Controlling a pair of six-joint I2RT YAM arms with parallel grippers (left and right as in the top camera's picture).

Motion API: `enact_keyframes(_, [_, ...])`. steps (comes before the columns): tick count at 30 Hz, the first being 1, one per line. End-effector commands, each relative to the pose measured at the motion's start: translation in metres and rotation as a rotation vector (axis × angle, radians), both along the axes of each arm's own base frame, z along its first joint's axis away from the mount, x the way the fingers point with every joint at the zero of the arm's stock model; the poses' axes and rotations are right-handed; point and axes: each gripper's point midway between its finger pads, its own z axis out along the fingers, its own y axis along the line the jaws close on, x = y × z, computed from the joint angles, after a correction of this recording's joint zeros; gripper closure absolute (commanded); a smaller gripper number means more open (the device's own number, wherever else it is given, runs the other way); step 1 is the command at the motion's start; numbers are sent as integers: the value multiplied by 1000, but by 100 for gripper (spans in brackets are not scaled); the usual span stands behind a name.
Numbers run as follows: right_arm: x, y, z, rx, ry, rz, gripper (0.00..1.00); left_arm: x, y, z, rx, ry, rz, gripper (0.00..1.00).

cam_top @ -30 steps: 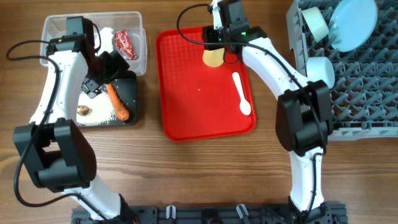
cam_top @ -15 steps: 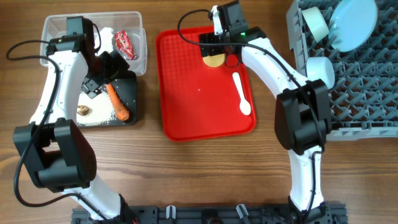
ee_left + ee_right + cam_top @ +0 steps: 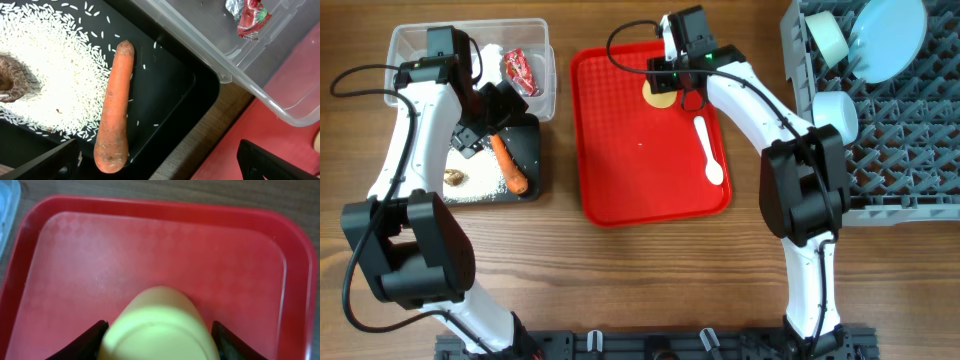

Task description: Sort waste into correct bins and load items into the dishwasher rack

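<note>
The right gripper [image 3: 159, 330] is straddling the yellow cup [image 3: 157, 307], with one finger close on each side. Whether the fingers are actually pressing the cup cannot be told. The cup is sitting at the far end of the red tray [image 3: 640, 170], near the white spoon [image 3: 708, 150]. The left gripper [image 3: 160, 162] is hanging spread wide above the carrot [image 3: 115, 120] in the black tray [image 3: 170, 85].

Colours around the red tray [image 3: 640, 170]
On it were a yellow cup [image 3: 661, 92] and a white spoon [image 3: 708, 150]; left of it, an orange carrot [image 3: 507, 163] and white rice grains [image 3: 50, 75] speckled a black tray [image 3: 526, 143]; right of it, a grey lattice rack [image 3: 900, 130] held a pale blue plate [image 3: 888, 38].
</note>
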Motion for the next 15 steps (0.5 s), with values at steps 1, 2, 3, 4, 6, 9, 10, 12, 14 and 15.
enact_keyframes(1, [-8, -1, -16, 0, 54, -7, 47, 5, 3, 17, 15, -47, 3, 0])
enact_keyframes(2, [-8, -1, -17, 0, 55, -7, 47, 5, 3, 17, 15, -47, 3, 0])
enact_keyframes(3, [-8, -1, -17, 0, 55, -7, 48, 5, 3, 17, 15, -47, 3, 0])
enact_keyframes(4, [-8, -1, -17, -1, 55, -7, 48, 5, 3, 17, 15, -47, 3, 0])
enact_keyframes(6, [-8, -1, -16, -1, 56, -7, 49, 5, 3, 17, 15, -47, 3, 0])
enact_keyframes(9, [-9, -2, -15, -2, 58, -7, 49, 5, 3, 17, 15, -47, 3, 0])
enact_keyframes(10, [-9, -2, -14, -1, 58, -8, 50, 5, 3, 17, 15, -47, 3, 0])
enact_keyframes(12, [-10, -2, -10, 0, 56, -8, 52, 5, 3, 17, 15, -47, 3, 0])
enact_keyframes(14, [-10, -2, -3, 3, 47, -7, 53, 5, 3, 17, 15, -47, 3, 0])
enact_keyframes(15, [-10, -2, 1, 5, 42, -8, 53, 5, 3, 17, 15, -47, 3, 0])
